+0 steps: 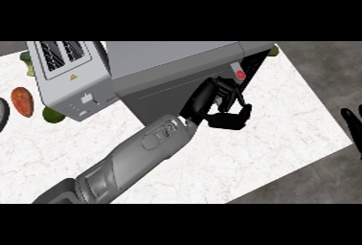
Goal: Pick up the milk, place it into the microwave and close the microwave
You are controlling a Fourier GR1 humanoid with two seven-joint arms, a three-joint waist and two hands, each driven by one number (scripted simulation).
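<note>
The grey microwave [176,57] stands at the back of the white counter [268,143], its dark front face [159,98] turned toward me. A small red and white spot [240,74] shows at the right end of that face. No milk is in sight, and the microwave's inside is hidden. My left hand [216,100] is up against the right part of the dark face, just below the red spot. Its fingers [237,117] are curled, with nothing visible in them. My right hand [351,125] rests at the right edge of the view, fingers up.
An orange-brown oval item [22,101] and a green item [53,115] lie left of the microwave, next to a dark rim [3,112] at the view's left edge. More green shows at the microwave's far right corner and beside the toaster's far left side. The counter's right edge runs diagonally past my right hand.
</note>
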